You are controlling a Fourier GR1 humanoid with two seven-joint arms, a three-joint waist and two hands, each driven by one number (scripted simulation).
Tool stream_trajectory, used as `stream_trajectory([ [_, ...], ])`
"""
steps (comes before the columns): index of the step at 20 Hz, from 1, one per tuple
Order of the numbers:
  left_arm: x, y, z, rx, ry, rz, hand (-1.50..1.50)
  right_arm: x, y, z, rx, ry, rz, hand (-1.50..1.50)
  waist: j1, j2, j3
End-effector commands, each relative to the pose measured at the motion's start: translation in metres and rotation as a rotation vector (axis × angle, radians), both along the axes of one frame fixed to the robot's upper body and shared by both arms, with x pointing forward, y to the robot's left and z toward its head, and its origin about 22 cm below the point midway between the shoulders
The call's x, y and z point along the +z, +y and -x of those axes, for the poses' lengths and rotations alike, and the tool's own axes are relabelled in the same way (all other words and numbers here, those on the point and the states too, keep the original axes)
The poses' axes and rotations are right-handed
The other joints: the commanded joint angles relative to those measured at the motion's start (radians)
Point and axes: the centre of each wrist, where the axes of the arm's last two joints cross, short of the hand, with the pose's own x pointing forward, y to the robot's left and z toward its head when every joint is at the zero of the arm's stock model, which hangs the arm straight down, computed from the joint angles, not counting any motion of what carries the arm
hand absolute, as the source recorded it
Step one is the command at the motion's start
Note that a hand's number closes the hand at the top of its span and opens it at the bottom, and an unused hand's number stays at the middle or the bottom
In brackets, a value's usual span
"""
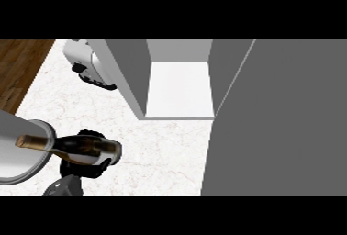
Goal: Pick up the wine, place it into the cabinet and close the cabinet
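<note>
wine bottle (71, 148) hiding left robot hand (86, 169), cabinet door (278, 119) cut off

Light was even and bright across the marble counter (169, 147), with no clear single source. The cabinet's (180, 87) white floor was the brightest patch, nearly washed out, while its grey side walls stayed flat and dull. The wine bottle (71, 149) carried soft pale highlights along its dark glass — mild glare, nothing more. Cast shadows were hardly visible. Edges were soft and slightly blurred throughout.
</note>
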Motion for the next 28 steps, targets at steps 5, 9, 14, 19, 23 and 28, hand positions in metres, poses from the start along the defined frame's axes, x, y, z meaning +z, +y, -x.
stream_trajectory([
  [5, 0.014, -0.032, -0.019, 0.075, -0.063, 0.108, 1.50, -0.003, -0.001, 0.009, 0.023, -0.012, -0.031, -1.50, 0.004, -0.001, 0.001],
  [9, 0.018, -0.047, 0.000, 0.042, -0.094, 0.080, 1.50, 0.012, -0.022, 0.014, 0.013, -0.009, -0.010, -1.50, 0.007, -0.002, 0.001],
  [14, 0.050, -0.084, -0.009, -0.050, -0.125, 0.073, 1.50, 0.004, -0.004, 0.021, 0.009, -0.009, -0.018, -1.50, 0.006, -0.005, 0.001],
  [19, 0.065, -0.117, 0.007, -0.087, -0.096, 0.086, 1.50, 0.007, -0.019, 0.019, 0.020, 0.008, -0.010, -1.50, 0.003, -0.002, 0.001],
  [23, 0.083, -0.141, 0.007, -0.066, -0.083, 0.084, 1.50, 0.020, -0.016, 0.014, 0.001, -0.010, -0.012, -1.50, 0.004, -0.001, 0.000],
  [28, 0.090, -0.169, -0.001, -0.067, -0.035, 0.112, 1.50, -0.005, -0.017, 0.007, 0.022, -0.008, 0.000, -1.50, -0.002, 0.001, 0.001],
])
